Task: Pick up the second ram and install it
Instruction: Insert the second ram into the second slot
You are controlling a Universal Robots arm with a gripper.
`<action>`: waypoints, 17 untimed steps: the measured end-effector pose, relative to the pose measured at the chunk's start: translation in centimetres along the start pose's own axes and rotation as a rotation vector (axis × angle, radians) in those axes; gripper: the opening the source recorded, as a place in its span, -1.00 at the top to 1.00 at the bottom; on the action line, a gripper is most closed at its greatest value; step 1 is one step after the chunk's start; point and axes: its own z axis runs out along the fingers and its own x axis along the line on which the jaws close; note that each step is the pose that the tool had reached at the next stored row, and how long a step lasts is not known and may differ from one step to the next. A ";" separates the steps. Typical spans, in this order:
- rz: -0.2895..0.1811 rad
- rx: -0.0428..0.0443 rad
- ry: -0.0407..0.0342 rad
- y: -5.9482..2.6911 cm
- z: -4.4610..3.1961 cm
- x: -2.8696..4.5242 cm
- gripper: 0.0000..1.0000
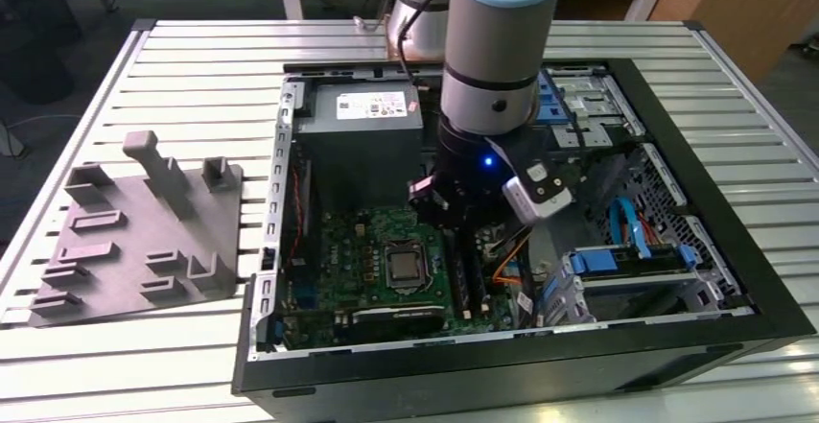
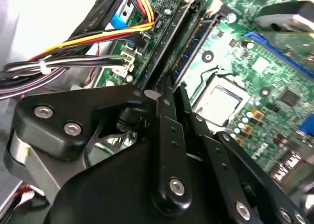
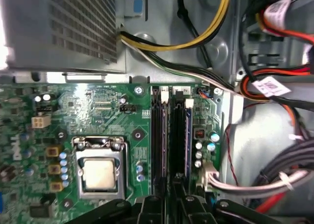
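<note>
The second ram (image 3: pixel 187 140) stands on edge in a slot of the green motherboard (image 3: pixel 98 111), a thin dark blue stick lying along the black memory slots (image 3: pixel 159 136) beside the processor socket (image 3: pixel 98 171); in the second wrist view its blue edge (image 2: pixel 192 46) runs up and away from the black fingers (image 2: pixel 167 131). The gripper (image 3: pixel 169 204) hangs just above the middle of those slots, its fingers drawn close together with only a narrow gap between them, and nothing shows between the tips; whether they touch the stick cannot be told. In the exterior view the gripper (image 1: pixel 455 214) reaches down into the open computer case (image 1: pixel 716 250), over the strip of slots on the board's side toward the exterior view's right. A bundle of yellow, black and white cables (image 3: pixel 196 47) crosses from the grey power supply (image 3: pixel 64 28) toward the board's top edge, and red and orange wires (image 3: pixel 274 87) lie past the metal wall beside the slots. Outside the case, toward the exterior view's left, a grey fixture plate (image 1: pixel 141 241) with upright posts rests on the slatted table (image 1: pixel 192 58), well apart from the arm (image 1: pixel 493 49).
</note>
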 end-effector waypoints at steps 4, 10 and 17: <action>0.000 -0.0001 -0.0006 -0.16 -1.04 0.00 0.61; 0.000 -0.0428 -0.0007 -0.08 -1.09 0.01 0.80; 0.000 -0.0716 -0.0009 1.58 -0.83 0.01 0.80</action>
